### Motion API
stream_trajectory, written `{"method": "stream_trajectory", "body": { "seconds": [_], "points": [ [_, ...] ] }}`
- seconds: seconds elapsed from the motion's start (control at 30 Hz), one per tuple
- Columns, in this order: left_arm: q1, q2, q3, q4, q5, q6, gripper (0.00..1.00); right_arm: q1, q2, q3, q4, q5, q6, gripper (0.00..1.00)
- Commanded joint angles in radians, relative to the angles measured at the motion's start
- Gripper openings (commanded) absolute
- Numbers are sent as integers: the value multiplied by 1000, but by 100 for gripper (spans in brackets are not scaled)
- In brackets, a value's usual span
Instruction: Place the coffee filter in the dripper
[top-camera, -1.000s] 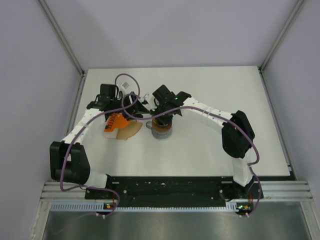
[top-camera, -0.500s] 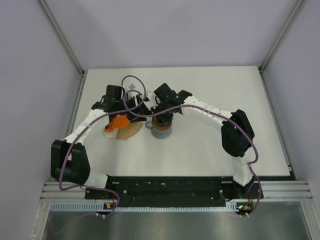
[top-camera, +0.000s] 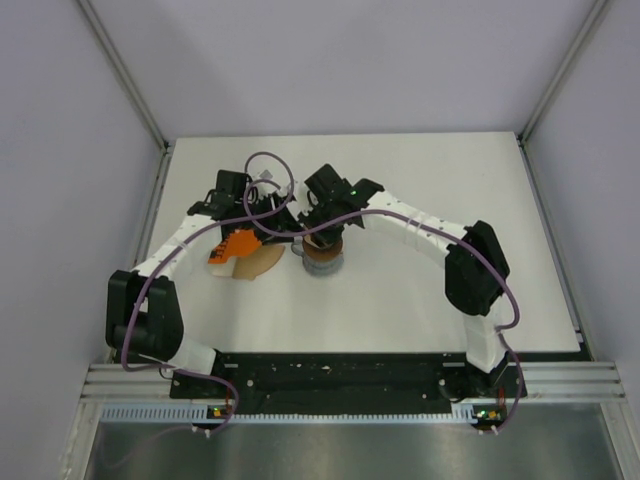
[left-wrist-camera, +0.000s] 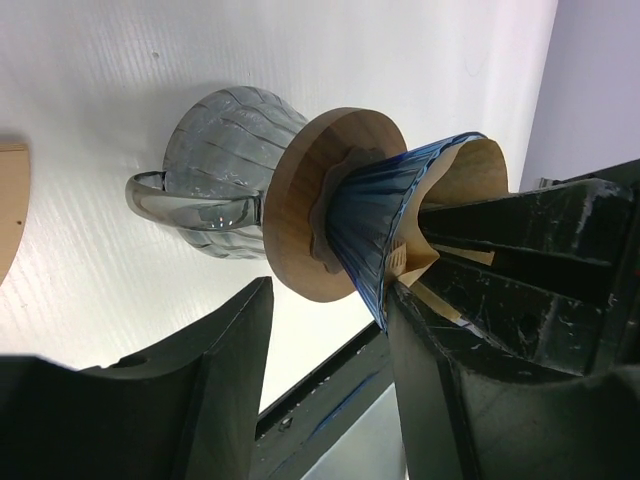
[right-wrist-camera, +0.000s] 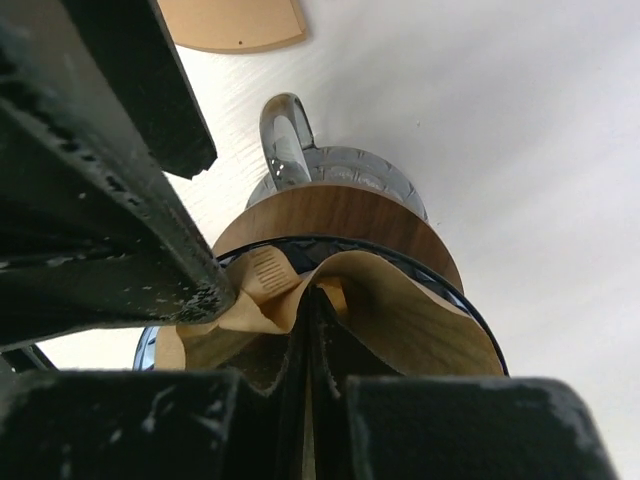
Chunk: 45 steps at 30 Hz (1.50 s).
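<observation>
— Where is everything?
— The left gripper (left-wrist-camera: 325, 300) stands spread beside the mug (left-wrist-camera: 215, 170). The coffee filter (right-wrist-camera: 400, 320) sits above the mug, inside the dripper (left-wrist-camera: 365, 215), and the right gripper (right-wrist-camera: 305, 300) pinches its fold.
— Handling?
— Probably featherlight, floppy and easily creased; hold the fold gently.

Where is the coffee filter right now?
Right wrist view, centre: the coffee filter sits crumpled in the blue dripper on the wooden ring atop the grey mug, pinched by the right tool.

I count one grey mug (left-wrist-camera: 215, 165), one wooden ring (left-wrist-camera: 298, 205), one blue dripper (left-wrist-camera: 372, 215), one coffee filter (right-wrist-camera: 405, 315), one orange packet (top-camera: 231, 245), two arms (top-camera: 172, 248) (top-camera: 412, 222).
</observation>
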Motion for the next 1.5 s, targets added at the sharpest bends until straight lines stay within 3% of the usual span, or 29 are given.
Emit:
{"method": "stream_trajectory", "body": {
  "seconds": [0.0,0.43,1.37,1.4,1.47],
  "points": [
    [-2,-15,33,0,-27,30,54,13,-94,65,23,8,-13,0],
    [-2,-49,45,-18,-46,59,54,-33,-209,83,-4,71,-12,0],
    [53,-92,217,-155,-56,174,80,-134,-313,62,3,94,34,0],
    [62,-89,238,-161,-72,186,80,-146,-326,60,8,112,44,1],
    [93,-84,270,-166,-121,214,80,-188,-356,45,28,148,63,17]
  ]
}}
